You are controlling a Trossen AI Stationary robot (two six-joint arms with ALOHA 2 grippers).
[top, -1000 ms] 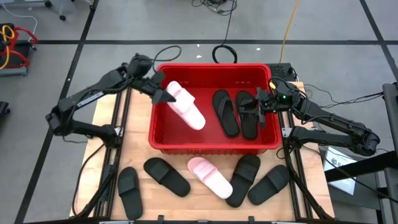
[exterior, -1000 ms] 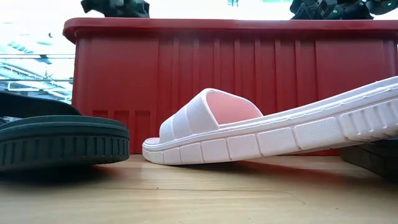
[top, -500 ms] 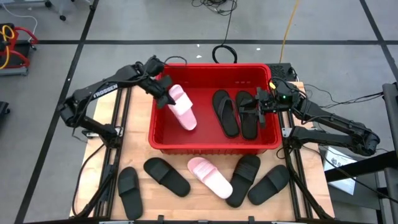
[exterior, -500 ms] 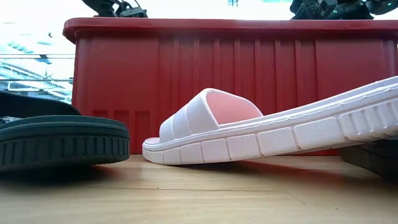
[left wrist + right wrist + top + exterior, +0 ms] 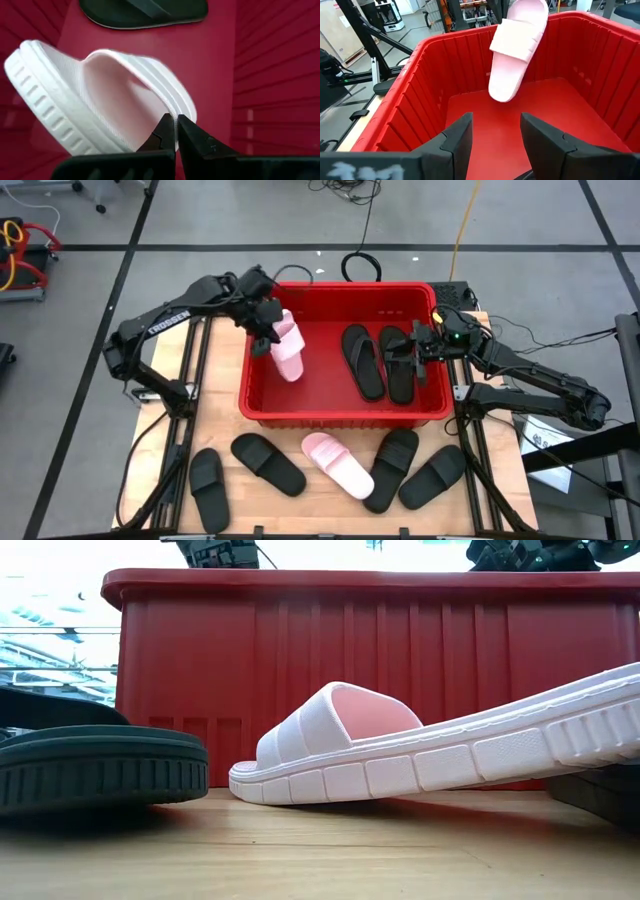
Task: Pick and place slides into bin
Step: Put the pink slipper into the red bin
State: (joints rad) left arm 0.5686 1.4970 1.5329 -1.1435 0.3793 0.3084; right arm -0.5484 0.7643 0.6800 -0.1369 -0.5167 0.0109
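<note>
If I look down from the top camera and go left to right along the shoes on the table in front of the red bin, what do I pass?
Black slide → black slide → pink slide → black slide → black slide.

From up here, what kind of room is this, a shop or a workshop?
Likely a robot lab or workshop: a wooden table on a metal frame with two mounted arms, loose cables across a grey floor, and carts and equipment standing in the room behind.

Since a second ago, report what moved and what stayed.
The left pincer, shut on a pink slide, swung it toward the bin's far left corner, tipping it steeper. The right pincer stayed open over the two black slides in the bin; the slides on the table didn't move.
</note>
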